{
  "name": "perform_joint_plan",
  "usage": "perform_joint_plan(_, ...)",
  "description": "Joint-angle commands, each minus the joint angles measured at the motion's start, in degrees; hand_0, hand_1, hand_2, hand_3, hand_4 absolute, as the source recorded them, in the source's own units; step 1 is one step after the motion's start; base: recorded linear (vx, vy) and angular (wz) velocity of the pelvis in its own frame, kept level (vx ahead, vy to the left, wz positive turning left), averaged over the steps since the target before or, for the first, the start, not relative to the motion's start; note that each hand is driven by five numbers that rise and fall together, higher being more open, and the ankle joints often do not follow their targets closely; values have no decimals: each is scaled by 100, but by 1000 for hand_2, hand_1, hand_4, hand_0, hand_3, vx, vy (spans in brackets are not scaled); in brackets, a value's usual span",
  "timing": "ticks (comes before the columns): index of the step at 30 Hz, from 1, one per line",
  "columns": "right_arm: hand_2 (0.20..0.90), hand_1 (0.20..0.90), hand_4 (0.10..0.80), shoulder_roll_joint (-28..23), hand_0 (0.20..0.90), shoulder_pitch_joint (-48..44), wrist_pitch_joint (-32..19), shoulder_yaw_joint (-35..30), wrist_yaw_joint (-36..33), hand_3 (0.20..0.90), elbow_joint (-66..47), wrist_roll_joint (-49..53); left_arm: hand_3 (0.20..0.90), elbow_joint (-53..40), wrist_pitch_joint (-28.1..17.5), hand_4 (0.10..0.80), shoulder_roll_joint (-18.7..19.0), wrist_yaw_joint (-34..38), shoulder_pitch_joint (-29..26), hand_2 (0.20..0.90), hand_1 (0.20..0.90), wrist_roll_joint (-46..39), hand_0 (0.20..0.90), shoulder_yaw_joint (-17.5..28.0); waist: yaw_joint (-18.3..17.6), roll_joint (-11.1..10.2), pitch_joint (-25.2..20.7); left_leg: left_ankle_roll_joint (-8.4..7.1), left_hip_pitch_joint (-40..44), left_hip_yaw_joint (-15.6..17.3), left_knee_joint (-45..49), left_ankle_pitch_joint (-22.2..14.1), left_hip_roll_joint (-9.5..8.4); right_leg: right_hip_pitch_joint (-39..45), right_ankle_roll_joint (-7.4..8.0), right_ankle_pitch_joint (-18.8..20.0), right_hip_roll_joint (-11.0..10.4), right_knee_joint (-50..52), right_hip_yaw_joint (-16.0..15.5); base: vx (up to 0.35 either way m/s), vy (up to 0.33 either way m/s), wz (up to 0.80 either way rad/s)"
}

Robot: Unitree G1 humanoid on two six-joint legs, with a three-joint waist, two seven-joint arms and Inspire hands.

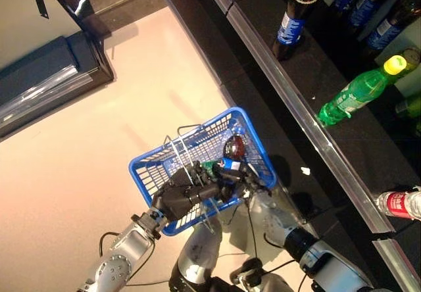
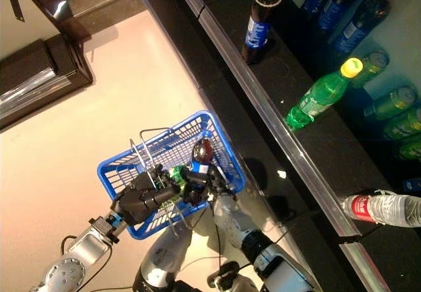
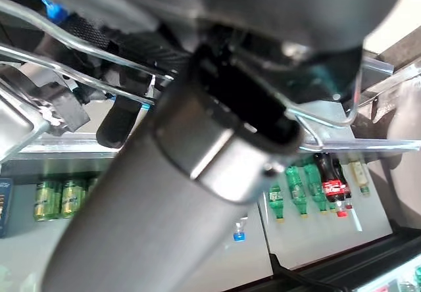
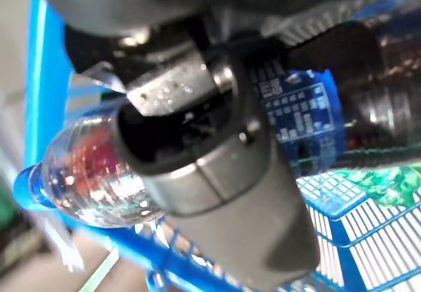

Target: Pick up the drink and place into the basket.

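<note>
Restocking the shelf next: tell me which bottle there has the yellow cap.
The green bottle, standing upright on the dark shelf. The upright cola bottle has a blue cap; the clear red-labelled bottle shows none.

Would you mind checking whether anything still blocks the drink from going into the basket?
Nothing visible does: the dark cola bottle, at the right hand, already lies inside the blue basket, whose wire handles the left hand holds.
</note>
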Motion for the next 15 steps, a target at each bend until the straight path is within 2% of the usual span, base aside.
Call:
perform_joint_plan(1,300,300,100,850,300,-400,142,84,706,200,-168,1075,200,-2222,-618,100,-338,-1629,-1039,300,300,-699,300,194,-119,30,-298,391,90,55,82,-448,-212,-319,-402,1156,220,-655,-44,34,6,0)
perform_joint_plan(3,300,300,100,860,300,-507,429,-57,860,200,63,1482,200,-2256,-555,100,-292,-1671,-1095,300,300,-711,300,169,-100,38,-276,407,84,46,78,-455,-218,-345,-395,1164,207,-630,-58,36,4,0)
perform_joint_plan(11,300,300,100,391,300,-1359,1322,-500,1096,200,888,1382,200,-2289,-190,100,64,-1819,-1359,300,300,-393,300,120,23,3,-242,443,89,1,59,-456,-222,-409,-365,1188,135,-485,-182,49,-7,6)
perform_joint_plan(15,300,300,100,259,300,-1621,1475,-649,1231,200,1316,1572,200,-2276,-101,100,171,-1766,-1467,300,300,-486,300,158,69,-38,-256,465,105,-3,56,-472,-203,-445,-352,1175,118,-393,-221,67,-2,2)
